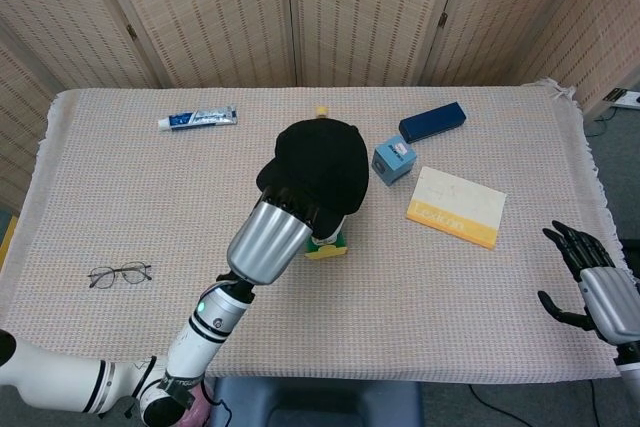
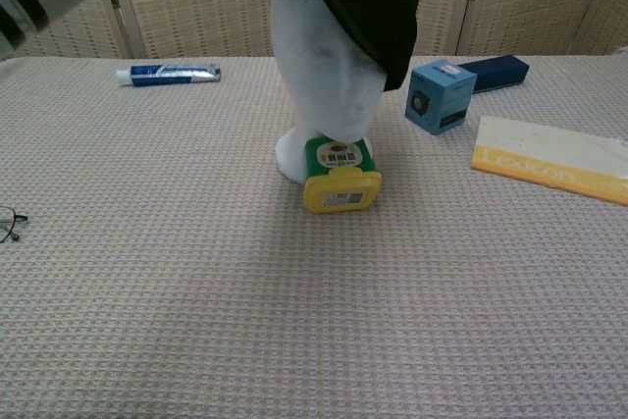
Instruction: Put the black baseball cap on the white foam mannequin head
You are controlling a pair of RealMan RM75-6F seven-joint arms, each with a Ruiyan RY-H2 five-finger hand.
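The black baseball cap [image 1: 320,161] sits on top of the white foam mannequin head [image 2: 319,85] at the table's middle; in the chest view the cap [image 2: 358,2] hangs down over the head's upper right side. My left hand [image 1: 272,236] grips the cap's near edge from the front, fingers curled onto the fabric. From the head view the foam head is almost wholly hidden under cap and hand. My right hand [image 1: 598,285] hovers open over the table's front right part, holding nothing.
A green and yellow box [image 2: 340,175] lies against the foam head's base. A light blue box [image 1: 394,160], a dark blue case [image 1: 432,121] and a yellow-edged book [image 1: 456,206] lie to the right. A toothpaste tube [image 1: 197,119] lies far left, glasses [image 1: 119,273] near left.
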